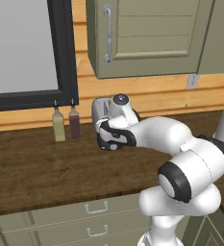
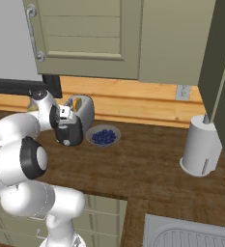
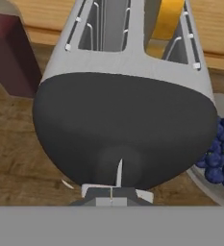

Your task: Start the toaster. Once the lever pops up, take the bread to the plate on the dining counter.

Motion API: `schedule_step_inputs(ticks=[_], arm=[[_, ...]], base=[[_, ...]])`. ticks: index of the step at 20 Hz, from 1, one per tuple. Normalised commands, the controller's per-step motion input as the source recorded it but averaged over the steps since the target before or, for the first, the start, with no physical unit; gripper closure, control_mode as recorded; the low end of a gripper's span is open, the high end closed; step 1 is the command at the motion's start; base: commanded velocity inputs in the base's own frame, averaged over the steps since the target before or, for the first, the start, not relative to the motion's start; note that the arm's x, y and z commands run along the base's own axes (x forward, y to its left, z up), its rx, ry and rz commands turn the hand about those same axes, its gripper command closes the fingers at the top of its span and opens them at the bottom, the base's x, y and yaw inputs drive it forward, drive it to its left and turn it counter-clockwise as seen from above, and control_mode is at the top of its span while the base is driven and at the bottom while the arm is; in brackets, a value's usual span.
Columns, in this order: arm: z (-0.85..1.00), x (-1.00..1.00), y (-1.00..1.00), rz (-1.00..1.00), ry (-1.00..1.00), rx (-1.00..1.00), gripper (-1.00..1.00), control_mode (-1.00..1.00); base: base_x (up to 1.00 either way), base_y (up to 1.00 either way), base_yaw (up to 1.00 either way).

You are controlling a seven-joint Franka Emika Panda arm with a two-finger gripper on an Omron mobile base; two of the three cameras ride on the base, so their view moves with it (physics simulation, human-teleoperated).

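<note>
The toaster [image 3: 125, 72] fills the centre of our hand view, black end panel facing us, its long axis running away toward the frame's top, bread [image 3: 167, 21] standing in the right slot. We judge we are pressing the lever [image 3: 116, 193]; next calls for a downward push. Whether our gripper [image 2: 68, 129] is open, we cannot tell.

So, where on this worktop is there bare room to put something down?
Bare wood lies between the bowl and the paper roll, and in front of the bottles. Around the toaster it is crowded: bowl, bottles and gripper close by.
</note>
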Motion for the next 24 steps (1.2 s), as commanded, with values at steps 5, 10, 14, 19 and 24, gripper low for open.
schedule_step_inputs(ticks=[5,10,14,19,24], arm=[[-0.28,0.0,0.0,0.0,0.0,0.0,1.0,-1.0],[-0.27,0.0,0.0,0.0,0.0,0.0,1.0,-1.0],[-0.36,0.0,0.0,0.0,0.0,0.0,1.0,-1.0],[-0.46,0.0,0.0,0.0,0.0,0.0,1.0,-1.0],[-0.43,0.0,0.0,0.0,0.0,0.0,1.0,-1.0]], base=[[0.0,0.0,0.0],[0.0,0.0,0.0],[0.0,0.0,0.0],[0.0,0.0,0.0],[0.0,0.0,0.0]])
